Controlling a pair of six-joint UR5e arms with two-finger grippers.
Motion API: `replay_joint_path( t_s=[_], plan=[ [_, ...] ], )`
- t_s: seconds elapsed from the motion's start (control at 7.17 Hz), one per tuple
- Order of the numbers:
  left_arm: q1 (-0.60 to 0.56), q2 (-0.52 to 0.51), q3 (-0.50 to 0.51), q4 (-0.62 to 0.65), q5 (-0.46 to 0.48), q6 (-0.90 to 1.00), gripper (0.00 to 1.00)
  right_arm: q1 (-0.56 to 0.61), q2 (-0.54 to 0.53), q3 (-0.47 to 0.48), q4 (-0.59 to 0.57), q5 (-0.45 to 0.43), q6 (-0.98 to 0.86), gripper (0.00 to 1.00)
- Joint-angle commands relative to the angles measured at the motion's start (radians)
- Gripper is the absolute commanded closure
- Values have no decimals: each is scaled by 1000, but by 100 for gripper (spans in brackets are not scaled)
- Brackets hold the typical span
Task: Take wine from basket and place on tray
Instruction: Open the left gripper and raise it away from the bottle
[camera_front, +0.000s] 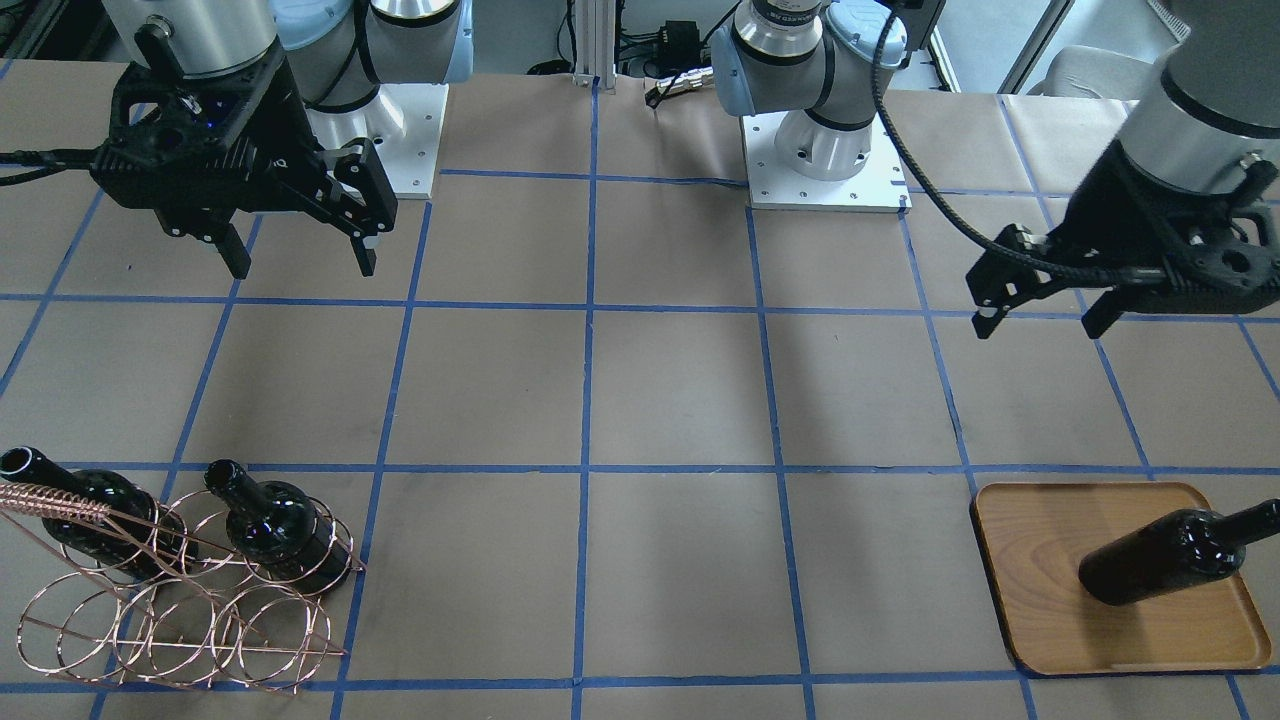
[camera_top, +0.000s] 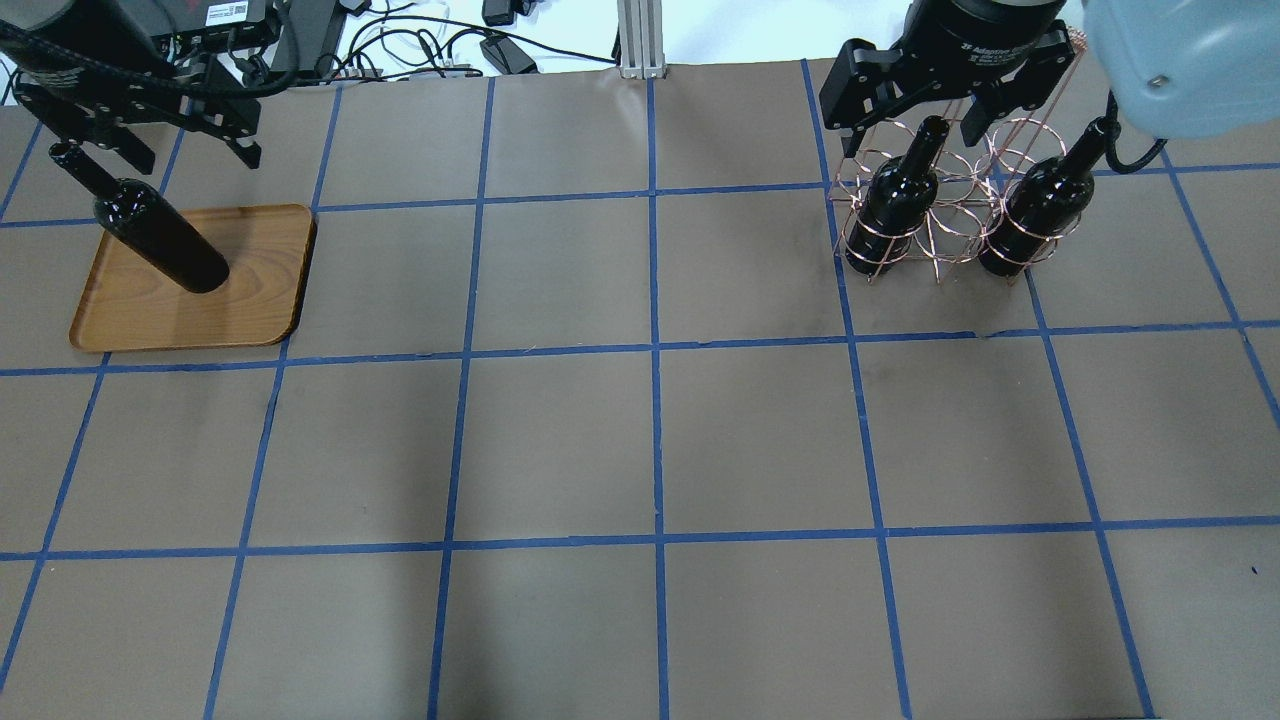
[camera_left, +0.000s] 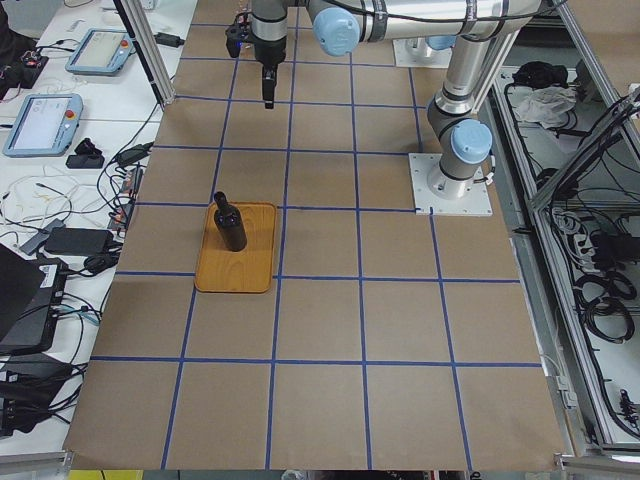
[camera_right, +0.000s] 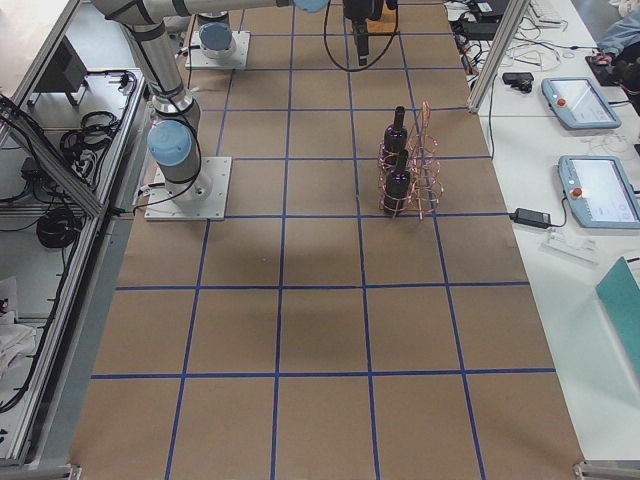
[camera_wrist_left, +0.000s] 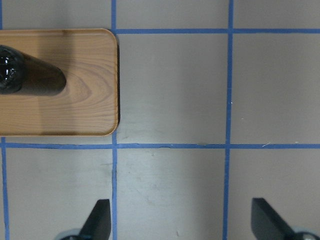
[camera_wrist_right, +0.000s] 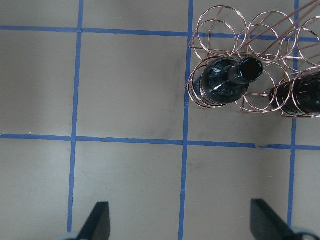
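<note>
One wine bottle (camera_top: 160, 235) stands upright on the wooden tray (camera_top: 255, 300) at the table's left end; it also shows in the left wrist view (camera_wrist_left: 30, 77). Two more wine bottles (camera_top: 895, 200) (camera_top: 1040, 205) stand in the copper wire basket (camera_top: 945, 240) at the right end. My left gripper (camera_front: 1040, 325) is open and empty, raised above the table on the robot's side of the tray (camera_front: 1030, 560). My right gripper (camera_front: 303, 265) is open and empty, raised on the robot's side of the basket (camera_front: 180, 630). The right wrist view shows one bottle's mouth (camera_wrist_right: 250, 70) from above.
Brown paper with a blue tape grid covers the table (camera_top: 650, 440). The two arm bases (camera_front: 825, 150) stand on the robot's side. Cables and devices lie beyond the table's far edge (camera_top: 420, 50). Several basket loops (camera_wrist_right: 220, 20) hold nothing.
</note>
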Motion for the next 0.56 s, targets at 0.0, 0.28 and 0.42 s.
replay_joint_path(
  t_s=[0.0,0.28,0.42],
  plan=[
    [-71,63,-36,-2,-15,-43,0,0,0,0,-2,0,-2,0],
    [-133,97,-89,1,-6,-50,0,0,0,0,-2,0,-2,0],
    [-136,100,-90,1,-14,-50,0,0,0,0,-2,0,-2,0]
  ],
)
